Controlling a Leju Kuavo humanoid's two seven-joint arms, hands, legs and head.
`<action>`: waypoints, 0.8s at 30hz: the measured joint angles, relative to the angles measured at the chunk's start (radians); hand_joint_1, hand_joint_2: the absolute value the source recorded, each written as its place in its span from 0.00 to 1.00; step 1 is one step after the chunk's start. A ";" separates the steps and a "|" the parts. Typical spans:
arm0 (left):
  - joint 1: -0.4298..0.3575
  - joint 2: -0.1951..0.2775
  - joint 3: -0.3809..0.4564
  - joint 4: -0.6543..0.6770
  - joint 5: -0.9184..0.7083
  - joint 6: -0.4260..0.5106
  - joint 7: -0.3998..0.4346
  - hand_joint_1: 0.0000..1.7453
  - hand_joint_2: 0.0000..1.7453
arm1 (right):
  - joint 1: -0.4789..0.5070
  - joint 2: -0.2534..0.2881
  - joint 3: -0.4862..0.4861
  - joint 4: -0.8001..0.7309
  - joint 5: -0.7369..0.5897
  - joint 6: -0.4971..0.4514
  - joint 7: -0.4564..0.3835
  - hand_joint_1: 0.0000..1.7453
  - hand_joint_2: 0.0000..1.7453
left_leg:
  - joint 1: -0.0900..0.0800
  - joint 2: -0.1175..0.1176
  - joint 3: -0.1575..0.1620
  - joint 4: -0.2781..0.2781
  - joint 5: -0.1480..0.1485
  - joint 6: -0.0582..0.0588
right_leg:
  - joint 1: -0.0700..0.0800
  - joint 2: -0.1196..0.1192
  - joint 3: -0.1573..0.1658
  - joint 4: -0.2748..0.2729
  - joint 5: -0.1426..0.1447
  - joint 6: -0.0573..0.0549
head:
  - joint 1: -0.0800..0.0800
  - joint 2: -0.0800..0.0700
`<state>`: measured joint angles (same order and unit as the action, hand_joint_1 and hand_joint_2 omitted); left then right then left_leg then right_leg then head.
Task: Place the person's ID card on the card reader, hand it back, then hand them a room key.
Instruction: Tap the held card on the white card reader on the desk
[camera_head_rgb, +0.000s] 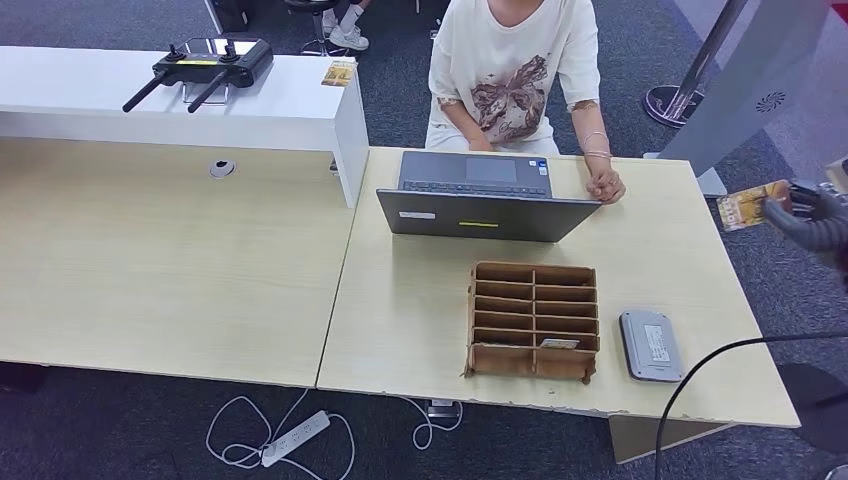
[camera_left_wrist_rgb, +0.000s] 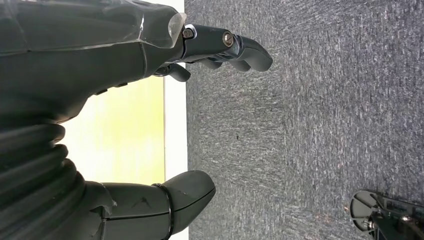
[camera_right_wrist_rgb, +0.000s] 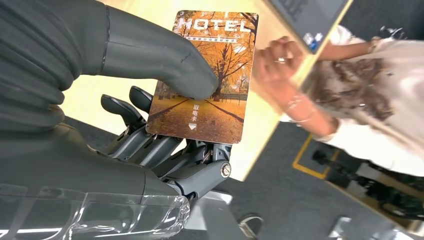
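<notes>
Right robot hand (camera_right_wrist_rgb: 150, 125) pinches the hotel room key (camera_right_wrist_rgb: 207, 75) off the desk's (camera_head_rgb: 660, 260) far right edge, near the person's hand (camera_head_rgb: 604, 185), while the left robot hand (camera_left_wrist_rgb: 150, 120) hangs spread, holding nothing.

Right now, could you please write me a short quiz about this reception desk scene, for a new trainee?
1. True or false: the right hand holds the hotel card between its thumb and fingers.
2. Which item lies on the table directly beside the cardboard organizer? A) card reader B) laptop C) remote controller
3. Fill in: the left hand holds ____.

Key: 1 true; 2 A; 3 nothing.
</notes>
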<state>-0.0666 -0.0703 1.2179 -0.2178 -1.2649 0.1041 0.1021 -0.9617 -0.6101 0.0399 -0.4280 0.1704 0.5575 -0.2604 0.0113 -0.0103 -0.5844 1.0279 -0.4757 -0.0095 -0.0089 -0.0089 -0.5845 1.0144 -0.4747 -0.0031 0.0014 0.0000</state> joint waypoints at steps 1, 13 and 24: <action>0.000 0.000 0.000 0.000 -0.001 0.000 0.002 0.00 1.00 | 0.025 -0.004 0.000 -0.006 -0.021 -0.009 0.005 1.00 1.00 | 0.000 0.000 0.000 0.000 0.000 0.000 | 0.000 0.000 0.000 0.000 0.000 0.000 | 0.000 0.000; 0.000 0.000 0.007 0.000 -0.003 -0.006 0.003 0.00 1.00 | 0.222 -0.046 0.003 -0.049 -0.147 -0.046 0.049 1.00 1.00 | 0.000 0.000 0.000 0.000 0.000 0.000 | 0.000 0.000 0.000 0.000 0.000 0.000 | 0.000 0.000; 0.000 0.001 0.015 0.000 -0.013 -0.018 -0.006 0.00 1.00 | 0.382 -0.059 0.004 -0.111 -0.234 -0.090 0.068 1.00 1.00 | 0.000 0.000 0.000 0.000 0.000 0.000 | 0.000 -0.001 0.000 0.000 0.000 0.001 | 0.000 0.000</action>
<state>-0.0661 -0.0695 1.2325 -0.2178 -1.2780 0.0865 0.0959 -0.5798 -0.6695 0.0443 -0.5393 -0.0640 0.4676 -0.1925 0.0112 -0.0105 -0.5849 1.0276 -0.4759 -0.0093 -0.0091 -0.0095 -0.5845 1.0144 -0.4751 -0.0026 0.0014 0.0000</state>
